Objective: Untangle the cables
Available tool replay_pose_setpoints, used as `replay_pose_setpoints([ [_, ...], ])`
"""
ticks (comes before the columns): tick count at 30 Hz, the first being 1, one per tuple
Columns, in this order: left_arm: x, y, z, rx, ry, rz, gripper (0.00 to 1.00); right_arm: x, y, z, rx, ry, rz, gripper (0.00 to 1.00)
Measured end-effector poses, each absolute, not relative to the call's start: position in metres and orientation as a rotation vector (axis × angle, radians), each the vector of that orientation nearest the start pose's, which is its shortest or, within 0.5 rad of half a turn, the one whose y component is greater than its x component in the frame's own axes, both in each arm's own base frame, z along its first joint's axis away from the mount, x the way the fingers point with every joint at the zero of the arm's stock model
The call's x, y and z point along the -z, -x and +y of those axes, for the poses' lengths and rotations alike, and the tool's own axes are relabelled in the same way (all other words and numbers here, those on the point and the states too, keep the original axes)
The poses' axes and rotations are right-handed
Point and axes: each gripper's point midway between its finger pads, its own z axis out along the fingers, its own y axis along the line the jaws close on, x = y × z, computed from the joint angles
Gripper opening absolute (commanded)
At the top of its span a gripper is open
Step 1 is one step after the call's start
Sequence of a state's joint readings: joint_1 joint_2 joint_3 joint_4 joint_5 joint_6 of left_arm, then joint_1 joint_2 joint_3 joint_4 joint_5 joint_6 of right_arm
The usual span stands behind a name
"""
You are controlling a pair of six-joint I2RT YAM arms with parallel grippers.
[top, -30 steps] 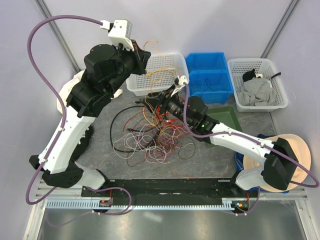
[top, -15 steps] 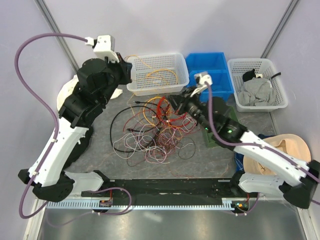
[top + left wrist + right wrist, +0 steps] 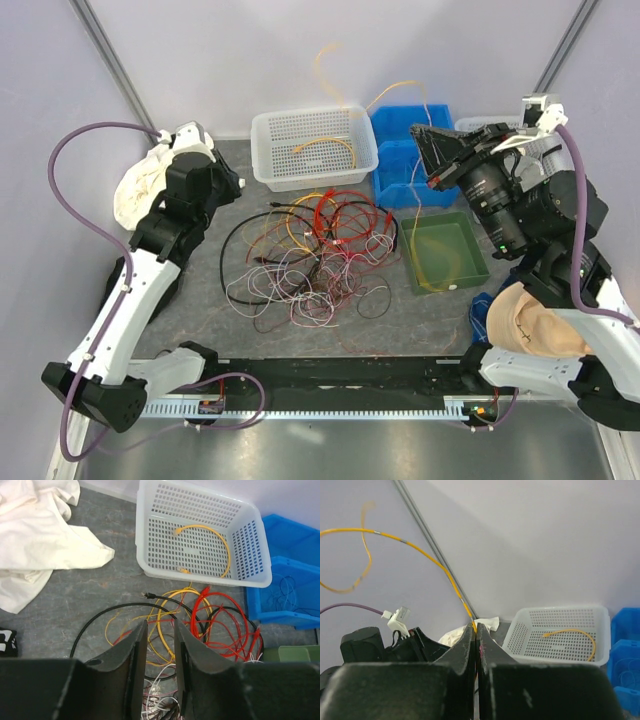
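**Q:** Start at your left. What is that arm doing?

**A:** My left gripper [image 3: 160, 630] hangs above the grey table [image 3: 200, 300], its fingers a narrow gap apart with nothing between them. A crumpled cream cloth [image 3: 40, 540] lies to its left.

**Q:** And the wires?

**A:** The tangle of thin coloured cables [image 3: 315, 255] sprawls across the middle of the table, red and yellow loops at the far side, white and pink ones nearer me, and a black loop round the left edge. Just behind it stands the white perforated plastic basket [image 3: 142, 555], with one short yellow cable [image 3: 220, 545] curled inside.

**Q:** And on the right?

**A:** My right gripper [image 3: 476, 630] is raised high above the blue plastic bins [image 3: 395, 165] and the green tray [image 3: 470, 270]. Its fingers are pressed together on a long yellow cable [image 3: 420, 550], which whips up and away in a loose arc.

**Q:** How will these handle?

**A:** I judge them light, limp and springy. They will likely snag on each other, so a hard pull could drag the whole heap. I'd pinch one strand near a free end, or on an outer loop lying apart from the rest, and draw it out slowly.
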State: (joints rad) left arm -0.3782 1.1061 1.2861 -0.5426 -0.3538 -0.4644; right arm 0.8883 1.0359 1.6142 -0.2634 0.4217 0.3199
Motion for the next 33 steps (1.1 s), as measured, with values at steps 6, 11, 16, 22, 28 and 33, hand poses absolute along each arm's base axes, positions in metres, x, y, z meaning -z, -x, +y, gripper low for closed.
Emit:
replay_pose_setpoints([
  [6, -0.323, -0.331, -0.101, 0.361, 0.295, 1.857, 0.75, -0.556, -0.242, 0.207, -0.753, 0.033, 1.371, 0.00],
  [11, -0.322, -0.309, -0.144, 0.693, 0.112, 1.648, 0.95, -0.549, -0.256, 0.234, -0.750, 0.088, 1.426, 0.00],
  [16, -0.314, -0.281, -0.175, 0.946, -0.049, 1.381, 0.97, -0.546, -0.259, 0.245, -0.761, 0.111, 1.452, 0.00],
  [22, -0.347, -0.230, -0.218, 1.150, -0.265, 1.092, 0.99, -0.543, -0.256, 0.251, -0.807, 0.112, 1.470, 0.00],
  [28, -0.355, -0.183, -0.265, 1.224, -0.470, 0.928, 1.00, -0.525, -0.256, 0.271, -0.876, 0.134, 1.525, 0.00],
  [33, -0.349, -0.174, -0.290, 1.190, -0.568, 0.881, 1.00, -0.504, -0.257, 0.287, -0.916, 0.162, 1.582, 0.00],
])
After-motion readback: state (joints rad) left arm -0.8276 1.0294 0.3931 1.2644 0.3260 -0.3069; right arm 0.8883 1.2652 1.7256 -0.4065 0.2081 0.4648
